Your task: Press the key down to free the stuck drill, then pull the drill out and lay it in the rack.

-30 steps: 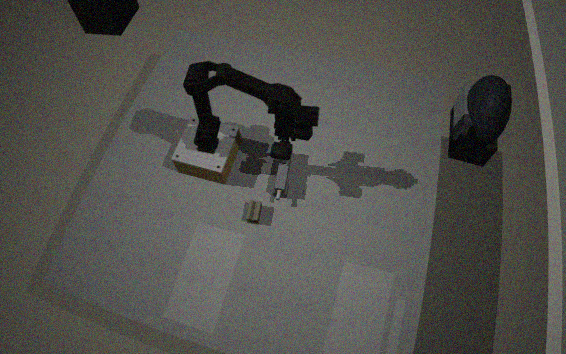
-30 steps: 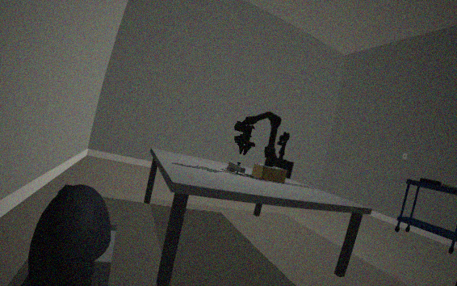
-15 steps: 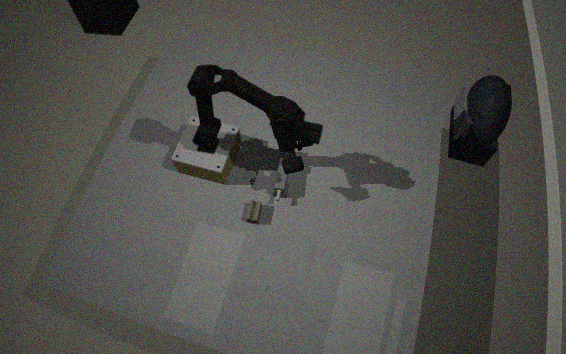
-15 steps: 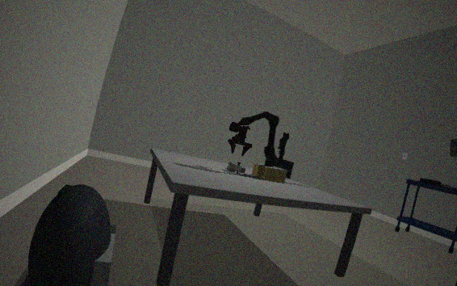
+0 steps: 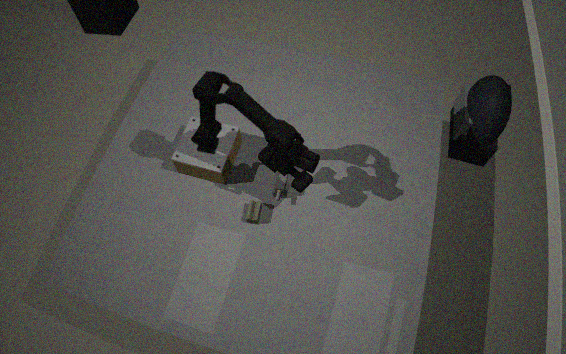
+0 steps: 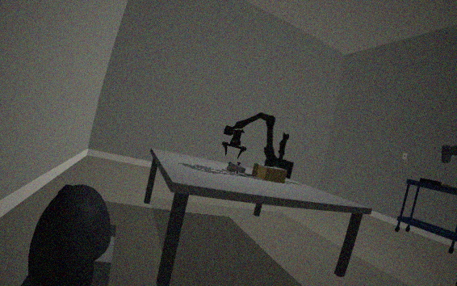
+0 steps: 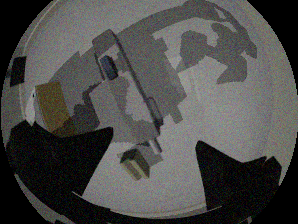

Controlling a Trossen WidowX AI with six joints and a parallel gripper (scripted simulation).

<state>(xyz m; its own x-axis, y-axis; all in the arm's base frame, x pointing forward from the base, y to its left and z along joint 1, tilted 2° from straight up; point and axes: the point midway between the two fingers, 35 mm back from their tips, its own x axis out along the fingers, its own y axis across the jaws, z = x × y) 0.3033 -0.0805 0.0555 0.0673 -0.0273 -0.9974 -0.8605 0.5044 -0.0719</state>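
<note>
My gripper (image 6: 232, 156) (image 7: 156, 139) is open and empty, its fingers spread wide above the grey fixture (image 5: 260, 186) (image 6: 233, 166) (image 7: 106, 104). In the wrist view a small dark blue piece, which looks like the key (image 7: 109, 67), sits at the fixture's upper part. A thin pale metal piece, probably the drill (image 7: 155, 146), sticks out at the fixture's lower right end; how deep it sits cannot be told. A small beige grooved block, apparently the rack (image 5: 253, 212) (image 7: 135, 164), stands just past that end. No drill can be made out in it.
A wooden box with a white top (image 5: 202, 171) (image 6: 270, 173) (image 7: 52, 107) stands beside the fixture at the arm's base. The arm's shadow falls across the table (image 5: 135, 260) (image 6: 226, 190). A dark chair (image 5: 489, 107) (image 6: 69, 230) stands past the table edge.
</note>
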